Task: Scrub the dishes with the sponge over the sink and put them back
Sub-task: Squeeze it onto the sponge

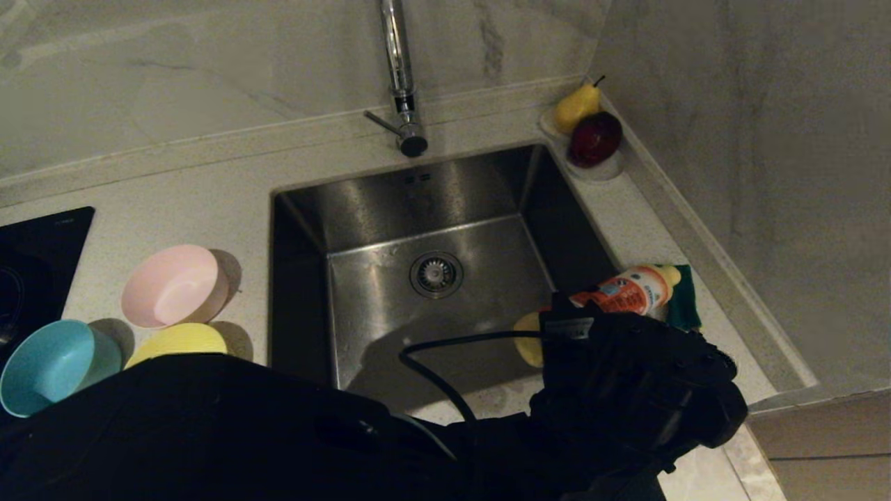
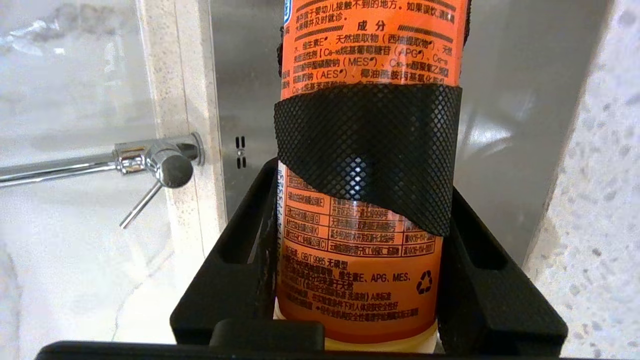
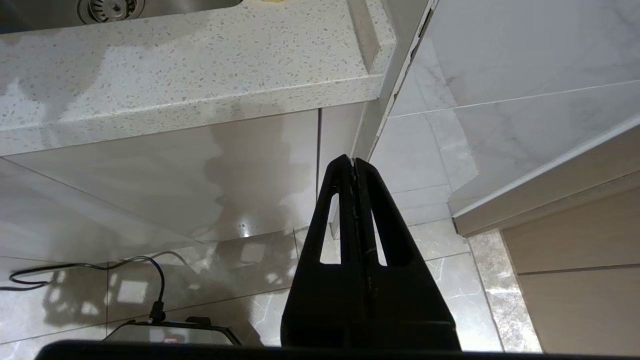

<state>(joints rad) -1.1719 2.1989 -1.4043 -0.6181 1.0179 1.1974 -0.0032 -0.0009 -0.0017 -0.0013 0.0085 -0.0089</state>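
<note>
Left of the sink point(image 1: 431, 202) stand three bowls: pink point(image 1: 174, 285), yellow point(image 1: 179, 341) and light blue point(image 1: 52, 365). The green sponge point(image 1: 686, 296) lies on the counter right of the sink. My left gripper point(image 1: 581, 313) has reached across to the sink's right rim and is shut on an orange detergent bottle point(image 1: 626, 291), held tilted, its yellow cap toward the sponge. In the left wrist view the left gripper point(image 2: 362, 180) clasps the bottle point(image 2: 360, 260) on both sides, under its black mesh band. My right gripper point(image 3: 354, 162) hangs shut and empty just beyond the counter edge, above its height.
A chrome tap point(image 1: 400, 76) rises behind the sink. A white dish point(image 1: 598, 170) with a pear and a dark red apple sits in the back right corner by the wall. A black stove top point(image 1: 35, 264) lies at the far left. My left arm's cable point(image 1: 431, 362) loops over the basin.
</note>
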